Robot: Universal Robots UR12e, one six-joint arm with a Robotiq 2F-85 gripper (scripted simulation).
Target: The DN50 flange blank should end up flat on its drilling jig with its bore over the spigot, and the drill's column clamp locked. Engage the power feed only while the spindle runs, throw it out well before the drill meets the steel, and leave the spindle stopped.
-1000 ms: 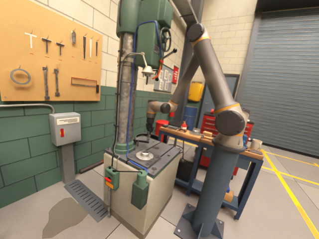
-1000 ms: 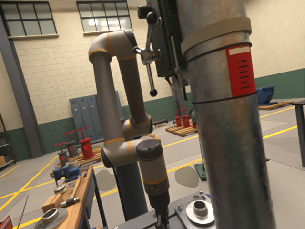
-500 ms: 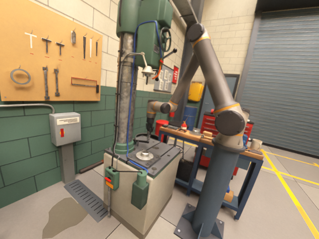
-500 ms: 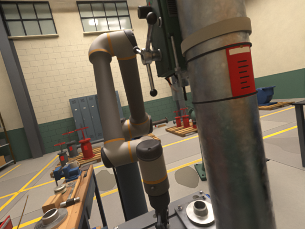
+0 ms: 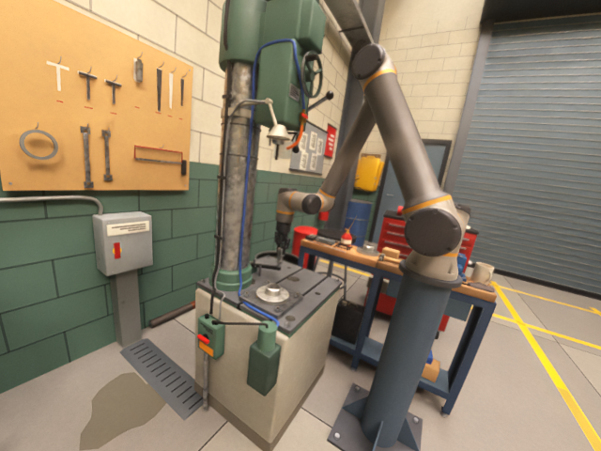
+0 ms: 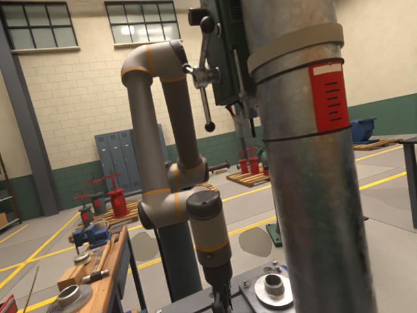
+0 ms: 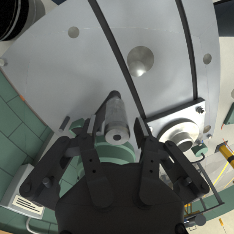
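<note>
The flange blank point(image 5: 272, 292) point(image 6: 273, 289) point(image 7: 179, 135) lies flat on the drilling jig plate point(image 5: 273, 297) point(image 7: 174, 122), its bore around the spigot. The jig sits on the grey drill table beside the steel column point(image 5: 236, 170) point(image 6: 310, 168). At the back of the table, near the green column foot, a knurled clamp handle point(image 7: 115, 122) point(image 5: 264, 265) stands up on a dark arm. My gripper point(image 7: 115, 128) point(image 5: 279, 253) point(image 6: 220, 301) hangs straight down over that handle, its fingers on either side of it. The gripper is open and holds nothing.
Behind the drill are a tiled wall and a pegboard of tools point(image 5: 92, 97). The drill head point(image 5: 276, 58) with its feed levers point(image 6: 203, 77) hangs above the table. A workbench point(image 5: 398, 272) with a second flange point(image 6: 69, 296), a vice and a hammer stands beside the arm's pedestal. A switch box point(image 5: 211, 336) hangs on the base.
</note>
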